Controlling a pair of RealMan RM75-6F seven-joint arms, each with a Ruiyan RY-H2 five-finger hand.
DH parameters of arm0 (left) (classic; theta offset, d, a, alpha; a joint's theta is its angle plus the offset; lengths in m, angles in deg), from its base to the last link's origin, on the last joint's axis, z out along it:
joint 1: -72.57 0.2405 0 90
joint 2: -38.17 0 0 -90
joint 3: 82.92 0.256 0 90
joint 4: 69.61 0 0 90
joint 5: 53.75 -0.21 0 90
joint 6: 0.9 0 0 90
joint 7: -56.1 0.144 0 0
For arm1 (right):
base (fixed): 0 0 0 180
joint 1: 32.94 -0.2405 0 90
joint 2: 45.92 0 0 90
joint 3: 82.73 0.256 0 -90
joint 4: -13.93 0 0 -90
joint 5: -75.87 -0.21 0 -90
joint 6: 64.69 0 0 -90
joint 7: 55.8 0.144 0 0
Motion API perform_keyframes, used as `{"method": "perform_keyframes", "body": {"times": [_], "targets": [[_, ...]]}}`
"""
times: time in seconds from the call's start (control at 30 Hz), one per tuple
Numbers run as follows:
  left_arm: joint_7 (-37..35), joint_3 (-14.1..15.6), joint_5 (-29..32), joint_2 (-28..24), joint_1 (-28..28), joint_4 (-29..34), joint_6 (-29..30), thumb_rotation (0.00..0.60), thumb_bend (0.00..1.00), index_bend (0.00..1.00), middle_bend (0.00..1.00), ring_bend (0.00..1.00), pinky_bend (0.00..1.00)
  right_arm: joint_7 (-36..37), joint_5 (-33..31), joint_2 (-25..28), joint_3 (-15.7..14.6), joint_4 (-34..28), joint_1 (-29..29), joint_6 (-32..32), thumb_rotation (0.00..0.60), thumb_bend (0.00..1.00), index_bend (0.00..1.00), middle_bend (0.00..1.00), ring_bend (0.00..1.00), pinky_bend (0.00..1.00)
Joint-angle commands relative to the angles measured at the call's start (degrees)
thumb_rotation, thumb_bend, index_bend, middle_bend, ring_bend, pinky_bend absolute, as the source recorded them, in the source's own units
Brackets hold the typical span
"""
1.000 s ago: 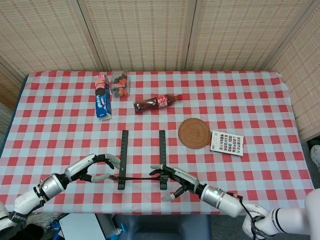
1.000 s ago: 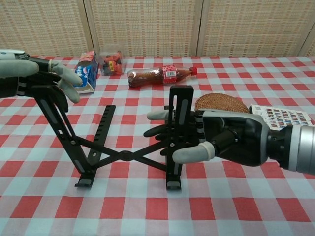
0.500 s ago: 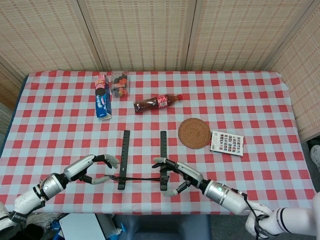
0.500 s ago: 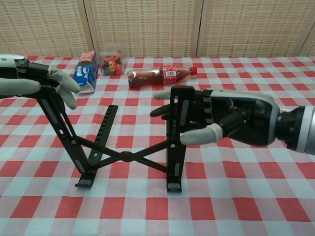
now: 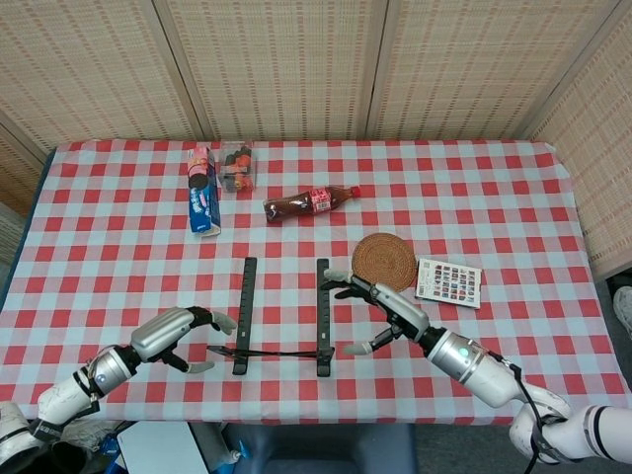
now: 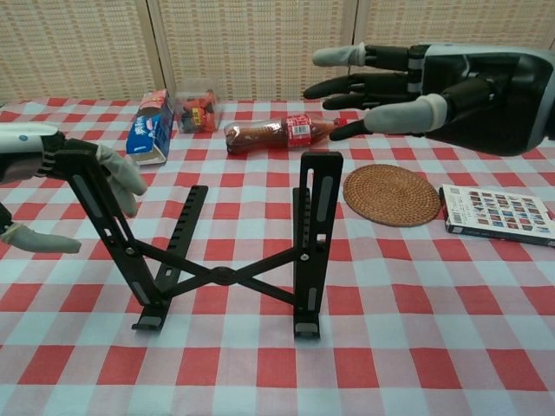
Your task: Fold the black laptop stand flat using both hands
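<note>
Black laptop stand point(image 6: 227, 251) stands unfolded at the near edge of the checked bench point(image 5: 513, 197), two uprights joined by crossed struts. Left hand point(image 6: 52, 169) at the top of the left upright, fingers point(image 6: 121, 173) curled loosely against it; grip unclear. Right hand point(image 6: 425, 82) raised above the right upright, fingers spread, holding nothing. Beyond: woven coaster point(image 6: 391, 194), card box point(image 6: 499, 213), cola bottle point(image 6: 282, 133), cookie pack point(image 6: 147, 139).

Head cam is looking steeply down from high up, taking in the whole checkered table point(image 5: 474, 197). Chest cam is sitting low and close, facing forward across it; both are catching the laptop stand point(image 6: 227, 251).
</note>
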Motion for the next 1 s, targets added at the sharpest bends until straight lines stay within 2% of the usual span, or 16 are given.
{"method": "perform_keyframes", "body": {"times": [0.03,0.43,0.6,1.0], "targets": [[5.0,-1.1,2.6,2.8,1.0,-0.8,-1.6,0.600,0.24,0.28,0.34,0.32,0.26,-0.2,-0.5,0.6,0.4,-0.2,0.4,-0.3,0.600,0.09,0.09,0.17,0.05,0.14],[13.0,-2.7,6.7,8.1,2.2,-2.7,-3.8,0.599,0.24,0.39,0.34,0.32,0.26,0.6,-0.5,1.1,0.3,0.1,2.0,-0.6,0.600,0.09,0.09,0.17,0.05,0.14],[15.5,-3.3,8.4,9.8,2.6,-2.6,-4.7,0.538,0.24,0.41,0.34,0.32,0.26,0.6,-0.4,0.8,0.4,0.3,2.3,-0.3,0.600,0.09,0.09,0.17,0.05,0.14],[17.4,-4.3,10.4,11.2,2.7,-2.4,-6.5,0.504,0.25,0.46,0.34,0.32,0.26,0.9,-0.2,0.3,0.4,0.9,2.9,0.1,0.600,0.09,0.09,0.17,0.05,0.14]]}}
